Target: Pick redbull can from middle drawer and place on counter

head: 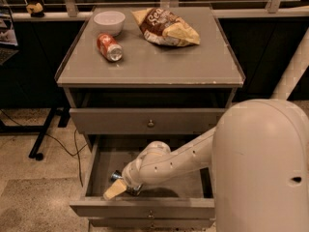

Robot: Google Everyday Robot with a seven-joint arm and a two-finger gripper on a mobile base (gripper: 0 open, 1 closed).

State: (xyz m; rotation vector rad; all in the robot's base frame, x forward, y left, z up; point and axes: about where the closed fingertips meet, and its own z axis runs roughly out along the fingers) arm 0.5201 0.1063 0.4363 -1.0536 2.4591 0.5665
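The middle drawer [145, 208] stands pulled open below the shut top drawer [193, 121]. My gripper [118, 188] is down inside it at the front left, reaching in from the right. The redbull can [117, 176] lies right at the gripper; only its silver end and a bit of dark body show, the rest is hidden by the gripper. The counter [159, 64] is the grey top of the cabinet, well above the gripper.
On the counter lie a red-orange soda can [109, 47] on its side, a white bowl [109, 21] and a chip bag [166, 28] at the back. My pale arm housing [260, 168] fills the lower right. A black stand leg [41, 134] is on the floor at left.
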